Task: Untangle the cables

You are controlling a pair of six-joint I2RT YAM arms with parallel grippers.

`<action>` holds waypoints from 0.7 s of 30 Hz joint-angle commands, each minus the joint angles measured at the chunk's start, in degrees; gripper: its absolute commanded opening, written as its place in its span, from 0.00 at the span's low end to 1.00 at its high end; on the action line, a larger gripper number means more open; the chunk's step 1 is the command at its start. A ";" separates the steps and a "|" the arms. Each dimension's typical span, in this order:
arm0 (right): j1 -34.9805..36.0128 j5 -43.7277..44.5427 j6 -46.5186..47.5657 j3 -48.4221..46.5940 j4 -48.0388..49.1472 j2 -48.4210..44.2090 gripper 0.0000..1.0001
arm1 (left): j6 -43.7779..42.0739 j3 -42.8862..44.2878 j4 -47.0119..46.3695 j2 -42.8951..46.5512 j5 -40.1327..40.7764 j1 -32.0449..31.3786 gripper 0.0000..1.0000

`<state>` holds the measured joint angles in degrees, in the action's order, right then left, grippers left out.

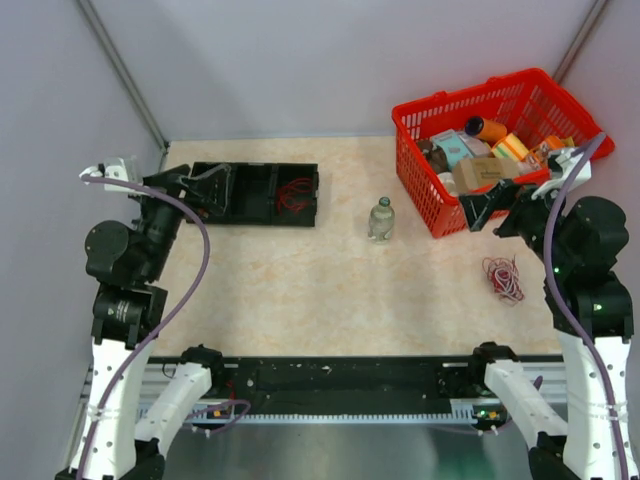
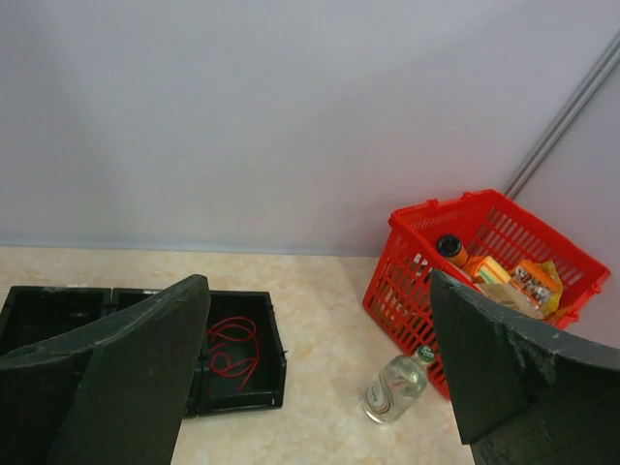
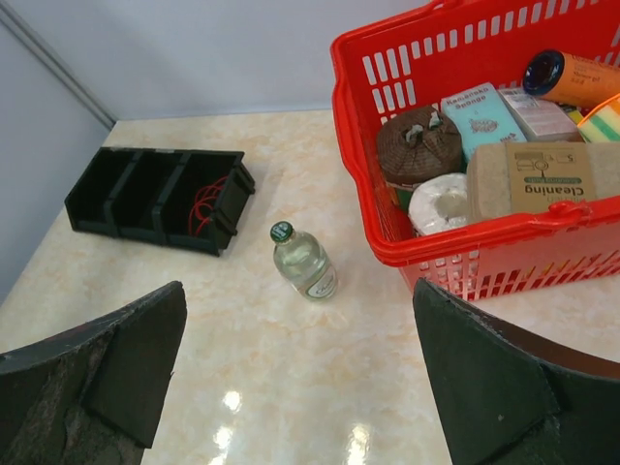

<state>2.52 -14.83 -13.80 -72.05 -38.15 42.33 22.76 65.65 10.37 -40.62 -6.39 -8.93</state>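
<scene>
Two cable bunches lie on either side of the bottle (image 1: 381,218): the red cable (image 1: 294,193) in the black tray (image 1: 262,196) to its left, the red-and-white cable (image 1: 503,279) on the table (image 1: 300,290) to its right. The left gripper (image 1: 205,185) and the right gripper (image 1: 497,208) hang with jaws spread wide, holding nothing.

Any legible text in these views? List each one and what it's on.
"Cleaning": on the brown pack in the red basket; the small print above it is unreadable.
"Sponge": on the teal box; the word above it is blurred.
Label on the bottle: too small to read.
</scene>
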 commanded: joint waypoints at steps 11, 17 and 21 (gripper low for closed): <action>-0.76 14.62 -14.57 10.43 -8.68 2.50 0.99 | -3.51 -2.27 1.05 -6.49 -8.63 -3.02 0.98; -15.59 29.78 -23.28 19.47 -12.30 2.58 0.99 | -4.22 -3.77 0.97 -5.35 -8.81 -6.01 0.99; -22.91 27.92 -26.53 25.54 -10.02 6.53 0.99 | -3.96 -4.39 0.97 -5.17 -7.85 -7.15 0.99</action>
<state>-15.97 9.15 -34.68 -50.19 -48.42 46.33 19.49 61.58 13.78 -47.11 -14.13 -15.11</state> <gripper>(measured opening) 0.989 0.985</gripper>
